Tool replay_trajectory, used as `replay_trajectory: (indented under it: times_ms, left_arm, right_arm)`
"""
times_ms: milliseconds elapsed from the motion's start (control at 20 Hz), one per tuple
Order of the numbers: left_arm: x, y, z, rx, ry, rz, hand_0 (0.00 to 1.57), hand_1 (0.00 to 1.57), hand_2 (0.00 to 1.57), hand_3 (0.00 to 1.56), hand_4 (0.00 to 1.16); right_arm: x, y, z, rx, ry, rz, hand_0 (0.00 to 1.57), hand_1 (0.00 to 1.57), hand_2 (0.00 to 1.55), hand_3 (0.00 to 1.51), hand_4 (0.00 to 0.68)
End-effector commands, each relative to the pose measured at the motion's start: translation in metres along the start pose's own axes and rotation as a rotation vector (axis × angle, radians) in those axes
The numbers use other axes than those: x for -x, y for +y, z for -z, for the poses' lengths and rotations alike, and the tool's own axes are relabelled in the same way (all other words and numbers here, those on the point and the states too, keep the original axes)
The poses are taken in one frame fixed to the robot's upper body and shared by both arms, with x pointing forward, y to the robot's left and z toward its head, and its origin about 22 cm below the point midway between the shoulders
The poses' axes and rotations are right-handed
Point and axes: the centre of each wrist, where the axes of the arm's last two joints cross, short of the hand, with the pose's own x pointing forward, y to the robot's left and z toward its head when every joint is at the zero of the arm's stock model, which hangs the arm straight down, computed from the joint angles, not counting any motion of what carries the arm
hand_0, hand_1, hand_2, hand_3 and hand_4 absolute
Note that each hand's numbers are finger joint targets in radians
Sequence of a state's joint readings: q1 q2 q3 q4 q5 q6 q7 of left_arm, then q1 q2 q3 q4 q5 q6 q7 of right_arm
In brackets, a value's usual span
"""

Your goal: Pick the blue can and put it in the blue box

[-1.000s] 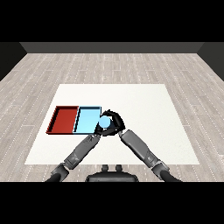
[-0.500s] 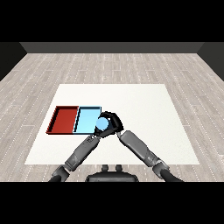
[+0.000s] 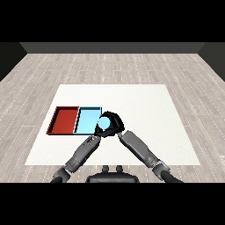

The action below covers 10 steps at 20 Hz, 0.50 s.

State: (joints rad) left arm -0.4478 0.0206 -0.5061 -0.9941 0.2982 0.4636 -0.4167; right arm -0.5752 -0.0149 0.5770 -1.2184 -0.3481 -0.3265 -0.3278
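A black right hand (image 3: 113, 121) curls round a smooth, round-topped blue can (image 3: 104, 124), held at the right rim of the shallow rectangular light blue tray (image 3: 87, 121). Further to its left, a matching red tray (image 3: 65, 119) adjoins it on the flat white table (image 3: 145, 105), above grey plank flooring (image 3: 110, 66). Whether the left hand is open cannot be told.

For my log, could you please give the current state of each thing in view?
Blue can: held by the right hand, at the blue tray's right edge.
Right hand: curled round the can.
Left hand: partly visible at the lower left of the can.
Blue tray: holds nothing.
Red tray: holds nothing.
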Motion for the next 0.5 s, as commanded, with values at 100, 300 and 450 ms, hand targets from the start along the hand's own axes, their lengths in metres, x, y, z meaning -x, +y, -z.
replay_trajectory:
  times_ms: [100, 300, 450]
  left_arm:
    - [0.000, -0.005, 0.005, -0.007, 0.027, -0.042, 1.57, 1.57, 1.52, 1.45, 1.10]
    - [0.002, -0.005, 0.006, -0.007, 0.027, -0.043, 1.57, 1.57, 1.52, 1.45, 1.10]
    - [0.001, -0.021, -0.009, -0.011, 0.009, -0.046, 1.57, 1.57, 1.52, 1.45, 1.12]
  right_arm:
    - [-0.009, -0.005, 0.000, -0.010, 0.038, 0.067, 0.54, 0.54, 0.55, 0.00, 0.000]
    - [-0.003, -0.002, -0.004, 0.021, 0.037, 0.056, 0.00, 0.00, 0.00, 0.00, 0.000]
    - [-0.015, -0.003, -0.011, 0.021, 0.026, 0.057, 0.00, 0.00, 0.00, 0.00, 0.000]
